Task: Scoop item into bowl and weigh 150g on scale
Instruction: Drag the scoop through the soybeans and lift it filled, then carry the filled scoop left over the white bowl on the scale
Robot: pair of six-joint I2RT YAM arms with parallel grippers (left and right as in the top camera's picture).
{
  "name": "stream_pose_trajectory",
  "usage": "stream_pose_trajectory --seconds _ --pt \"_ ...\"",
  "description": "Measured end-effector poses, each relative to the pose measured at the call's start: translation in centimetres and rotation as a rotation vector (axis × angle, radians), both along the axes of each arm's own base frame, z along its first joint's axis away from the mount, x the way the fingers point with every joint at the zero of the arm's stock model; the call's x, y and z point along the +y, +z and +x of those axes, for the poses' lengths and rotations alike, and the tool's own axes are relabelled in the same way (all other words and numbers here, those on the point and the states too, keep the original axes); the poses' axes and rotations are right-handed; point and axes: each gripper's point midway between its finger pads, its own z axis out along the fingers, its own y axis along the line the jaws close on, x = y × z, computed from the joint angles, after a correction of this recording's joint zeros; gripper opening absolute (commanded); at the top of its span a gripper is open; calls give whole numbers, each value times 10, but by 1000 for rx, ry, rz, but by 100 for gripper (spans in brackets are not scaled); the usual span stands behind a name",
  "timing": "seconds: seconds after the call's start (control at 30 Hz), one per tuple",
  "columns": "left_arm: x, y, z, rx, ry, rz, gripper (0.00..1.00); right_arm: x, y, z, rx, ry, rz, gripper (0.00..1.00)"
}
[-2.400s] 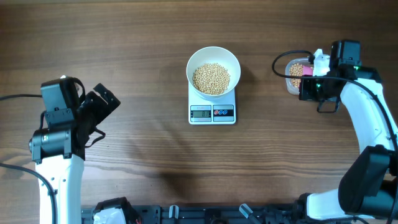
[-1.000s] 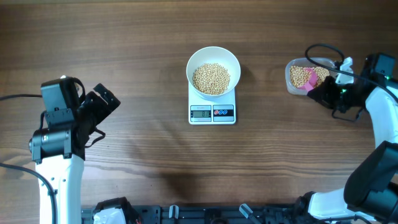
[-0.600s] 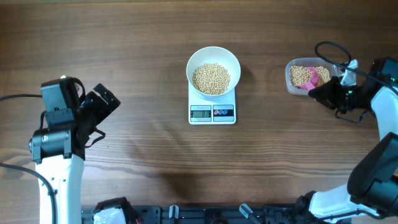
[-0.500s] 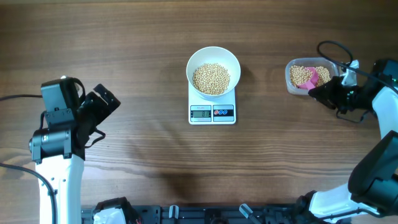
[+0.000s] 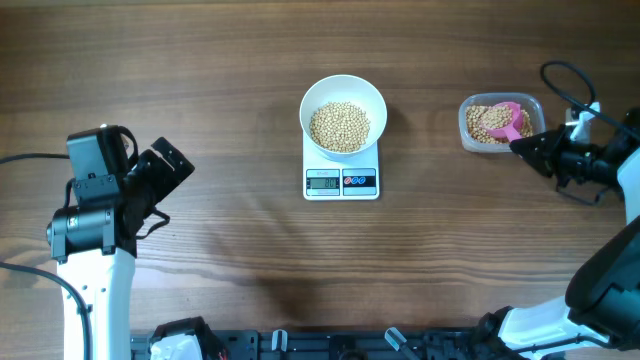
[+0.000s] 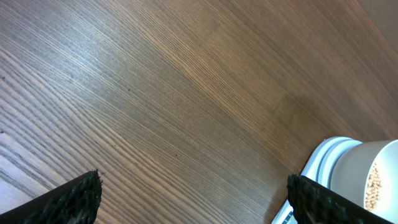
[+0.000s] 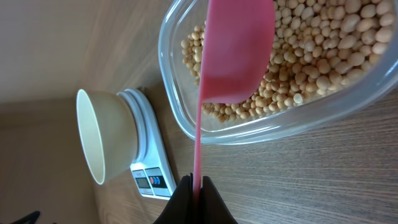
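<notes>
The white bowl stands on the white scale at the table's middle, with a heap of beige beans in it. At the right, my right gripper is shut on the handle of a pink scoop, whose cup sits over the beans in a clear tub. In the right wrist view the fingers pinch the thin handle and the scoop shows its pink underside above the tub's beans. My left gripper hangs open at the far left, holding nothing.
In the left wrist view the gripper hangs over bare wood, with the scale and bowl at the lower right corner. Black cables loop behind the right arm. A dark rail runs along the table's front edge.
My right gripper has drawn back to the right with the scoop. The scoop's cup has turned level over the tub. The left arm, bowl and scale have not moved.
</notes>
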Motion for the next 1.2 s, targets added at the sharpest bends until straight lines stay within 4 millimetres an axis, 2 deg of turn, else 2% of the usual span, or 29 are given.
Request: stream_pose_trajectory --seconds 0.5,1.2 --pt "0 0 0 0 0 0 100 -4 22 -10 -82 -14 139 4" --pt "0 0 0 0 0 0 100 11 63 -9 -228 2 363 4"
